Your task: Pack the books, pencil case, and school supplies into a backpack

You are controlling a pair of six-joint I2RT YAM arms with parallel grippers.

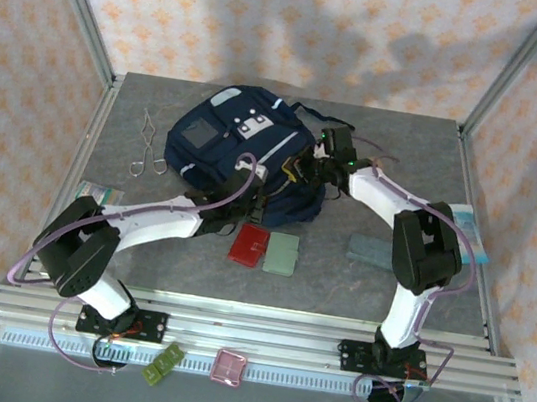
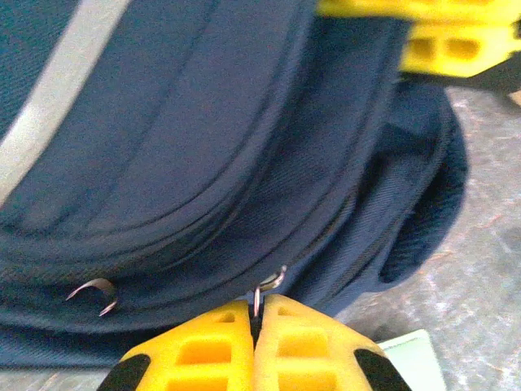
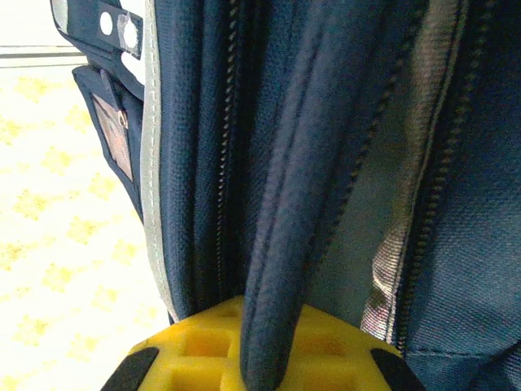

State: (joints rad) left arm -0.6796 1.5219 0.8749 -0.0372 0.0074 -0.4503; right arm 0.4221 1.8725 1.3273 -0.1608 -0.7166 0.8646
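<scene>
Grey table (image 1: 416,294), left tool (image 2: 256,314), right tool (image 3: 262,326) reaching inward, gripping backpack (image 1: 220,133)

The left claw (image 1: 278,176) and right claw (image 1: 305,170) meet at the right flank of the backpack (image 1: 228,134). In front of them lie one case (image 1: 249,245) and, rightward, another case (image 1: 282,255); slab (image 1: 372,251) right; tool (image 1: 145,147) far left.

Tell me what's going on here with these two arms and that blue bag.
Both arms are working on the navy backpack. The left gripper has its jaws shut on a metal zipper pull low on the bag, while the right gripper pinches the bag's padded edge. The red case, green case and grey slab lie on the table, not yet packed.
</scene>
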